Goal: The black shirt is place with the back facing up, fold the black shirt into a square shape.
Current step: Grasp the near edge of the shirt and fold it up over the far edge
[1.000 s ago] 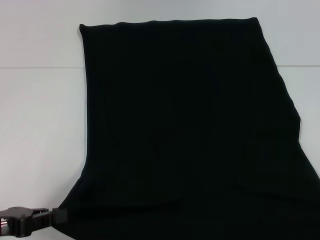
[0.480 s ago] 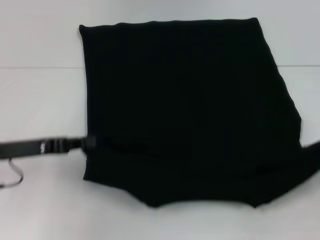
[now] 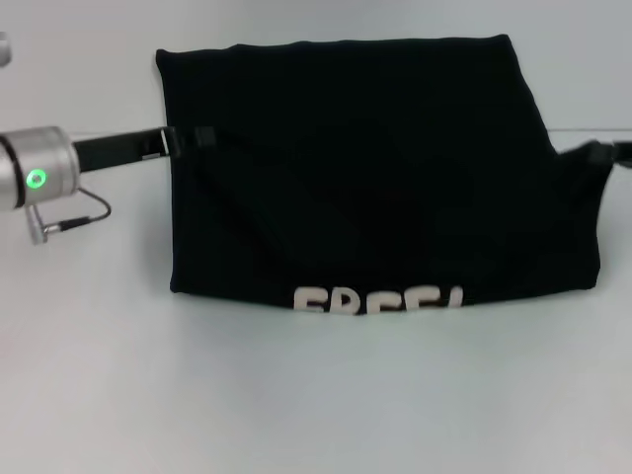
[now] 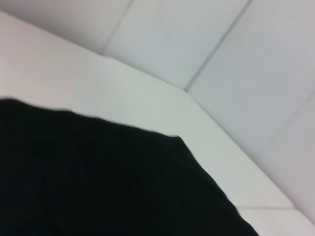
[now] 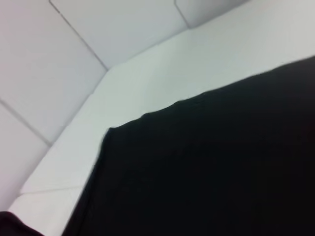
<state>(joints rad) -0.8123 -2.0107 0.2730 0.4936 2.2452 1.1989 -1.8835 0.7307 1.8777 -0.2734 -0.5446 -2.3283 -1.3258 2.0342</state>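
Observation:
The black shirt (image 3: 365,168) lies on the white table (image 3: 316,395), its near part doubled over toward the far edge. White letters (image 3: 377,299) show along the near fold. At the shirt's left edge, about halfway back, my left gripper (image 3: 190,138) is shut on a corner of the folded layer. My right gripper (image 3: 592,155) holds the matching corner at the right edge. Both wrist views show only black shirt fabric (image 4: 98,187) (image 5: 221,172), table and pale wall, with no fingers visible.
Bare white table surface (image 3: 89,346) surrounds the shirt on the near side and left. A cable (image 3: 74,217) hangs from my left wrist. A pale wall (image 4: 197,34) rises behind the table's far edge.
Both grippers have carried the shirt's near hem away from me over the shirt. The near edge is now a fold, and white letters have come into view there.

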